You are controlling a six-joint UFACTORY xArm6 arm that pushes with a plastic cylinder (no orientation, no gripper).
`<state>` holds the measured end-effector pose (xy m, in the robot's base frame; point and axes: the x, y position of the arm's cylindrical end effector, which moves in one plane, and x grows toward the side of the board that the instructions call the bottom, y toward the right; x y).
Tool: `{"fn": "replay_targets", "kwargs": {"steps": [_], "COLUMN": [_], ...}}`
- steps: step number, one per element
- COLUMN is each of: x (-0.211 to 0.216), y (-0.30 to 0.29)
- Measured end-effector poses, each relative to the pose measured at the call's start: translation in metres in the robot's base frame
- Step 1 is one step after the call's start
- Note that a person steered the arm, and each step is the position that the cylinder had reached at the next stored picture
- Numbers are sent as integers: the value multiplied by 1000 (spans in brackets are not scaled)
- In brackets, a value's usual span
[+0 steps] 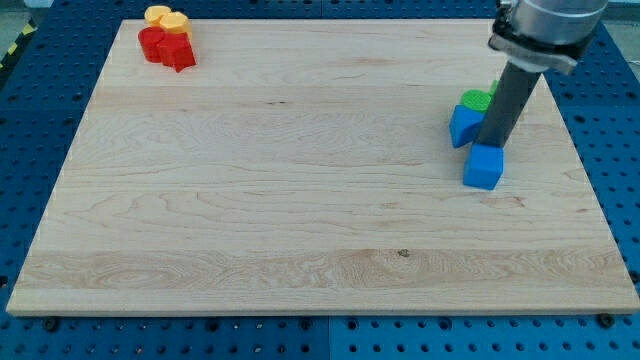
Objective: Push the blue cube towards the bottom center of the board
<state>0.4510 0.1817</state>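
Note:
The blue cube [484, 167] sits on the wooden board [300, 200] at the view's right, about mid-height. My tip [490, 146] stands right at the cube's upper edge and seems to touch it. A second blue block [464, 125] lies just to the upper left of the tip. A green block [477, 100] sits behind it, partly hidden by the rod.
A red block [167, 46] and a yellow block [165, 17] are clustered at the board's top left corner. The board's right edge is close to the blue cube. A blue perforated table surrounds the board.

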Motion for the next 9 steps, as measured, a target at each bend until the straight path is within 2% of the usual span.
{"fn": "replay_targets", "kwargs": {"steps": [2, 5, 9], "x": [66, 137, 103], "y": [-5, -7, -2]}}
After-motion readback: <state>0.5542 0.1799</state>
